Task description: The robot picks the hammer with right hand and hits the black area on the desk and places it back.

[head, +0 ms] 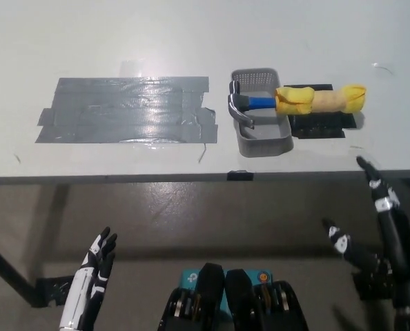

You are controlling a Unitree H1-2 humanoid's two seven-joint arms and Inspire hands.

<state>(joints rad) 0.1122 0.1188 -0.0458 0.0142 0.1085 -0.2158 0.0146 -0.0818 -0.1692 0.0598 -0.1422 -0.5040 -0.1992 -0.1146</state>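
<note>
Fingers spread on both empty hands, right hand [381, 227], left hand [91, 276], hammer [295, 101] across grey basket [260, 141], white desk [191, 34].

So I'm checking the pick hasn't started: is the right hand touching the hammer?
Apart. The head view shows the right hand open below the desk edge, with bare desk between it and the hammer.

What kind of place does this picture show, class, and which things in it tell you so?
Probably a robot test bench in a lab or workshop: a plain white desk with a taped dark patch, a hammer lying across a small grey basket, and bare floor below.
</note>
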